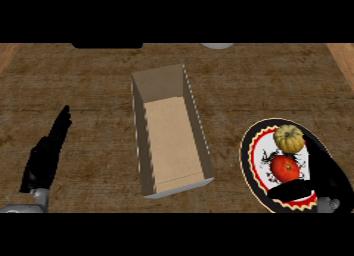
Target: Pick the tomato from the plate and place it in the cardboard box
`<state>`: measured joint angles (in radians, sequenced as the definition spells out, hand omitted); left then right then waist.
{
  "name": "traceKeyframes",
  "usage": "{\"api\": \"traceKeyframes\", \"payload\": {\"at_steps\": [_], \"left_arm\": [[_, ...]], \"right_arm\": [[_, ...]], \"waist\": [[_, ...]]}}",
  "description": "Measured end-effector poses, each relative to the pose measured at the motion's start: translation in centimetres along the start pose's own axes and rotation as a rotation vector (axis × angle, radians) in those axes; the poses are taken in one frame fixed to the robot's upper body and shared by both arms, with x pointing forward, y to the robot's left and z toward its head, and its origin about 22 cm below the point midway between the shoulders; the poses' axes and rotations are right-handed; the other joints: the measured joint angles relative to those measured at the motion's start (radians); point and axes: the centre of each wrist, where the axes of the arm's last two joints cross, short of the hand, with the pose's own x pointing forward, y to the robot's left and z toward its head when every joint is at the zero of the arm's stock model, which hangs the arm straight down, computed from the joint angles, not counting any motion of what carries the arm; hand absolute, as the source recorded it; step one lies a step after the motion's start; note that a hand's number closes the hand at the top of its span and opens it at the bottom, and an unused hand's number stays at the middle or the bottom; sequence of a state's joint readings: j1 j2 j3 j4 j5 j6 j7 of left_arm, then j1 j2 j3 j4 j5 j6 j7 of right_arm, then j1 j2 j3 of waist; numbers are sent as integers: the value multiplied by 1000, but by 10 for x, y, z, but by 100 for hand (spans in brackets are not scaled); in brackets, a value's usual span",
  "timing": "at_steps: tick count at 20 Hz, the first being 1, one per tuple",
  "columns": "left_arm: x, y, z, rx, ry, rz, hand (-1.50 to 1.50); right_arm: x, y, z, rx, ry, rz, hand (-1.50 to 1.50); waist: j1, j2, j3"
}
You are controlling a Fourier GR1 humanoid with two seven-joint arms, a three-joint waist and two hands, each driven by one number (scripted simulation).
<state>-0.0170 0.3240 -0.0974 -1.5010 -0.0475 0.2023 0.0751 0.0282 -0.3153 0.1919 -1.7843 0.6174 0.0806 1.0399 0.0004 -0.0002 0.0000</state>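
A red tomato lies on a round plate with a black rim and a red zigzag border, at the right of the counter. My right hand lies over the plate's right and lower side. Its fingers run straight along the tomato's right, and its thumb sits just below the tomato. The hand is open and not closed round the tomato. A long open cardboard box stands in the middle, with nothing inside. My left hand rests open at the far left, fingers straight.
A small yellow gourd sits on the plate just above the tomato. At the counter's far edge are a dark object and a pale round object. Brown counter surface lies between box and plate.
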Motion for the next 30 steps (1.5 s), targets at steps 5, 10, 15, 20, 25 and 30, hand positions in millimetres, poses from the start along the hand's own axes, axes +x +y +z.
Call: {"api": "traceKeyframes", "payload": {"at_steps": [5,10,15,20,25,30], "left_arm": [[-2,4,4,-4,0,-2,0],[3,8,3,-1,-1,3,0],[2,5,5,-3,5,6,0],[5,-3,9,-6,-2,4,0],[2,-3,6,-6,-5,4,0],[2,3,4,-9,-1,1,0]], "right_arm": [[-1,8,-3,-2,12,-7,-150],[-1,16,-14,-3,34,-7,-150],[-4,22,-19,1,42,-11,-150],[-12,26,-22,17,51,13,-150],[-6,31,-19,-1,27,-14,150],[-10,29,-29,-136,17,62,150]], "waist": [[0,0,0],[0,-1,0],[0,-2,-1],[-1,-3,-3],[-2,-7,-9],[-1,-8,-10]]}}
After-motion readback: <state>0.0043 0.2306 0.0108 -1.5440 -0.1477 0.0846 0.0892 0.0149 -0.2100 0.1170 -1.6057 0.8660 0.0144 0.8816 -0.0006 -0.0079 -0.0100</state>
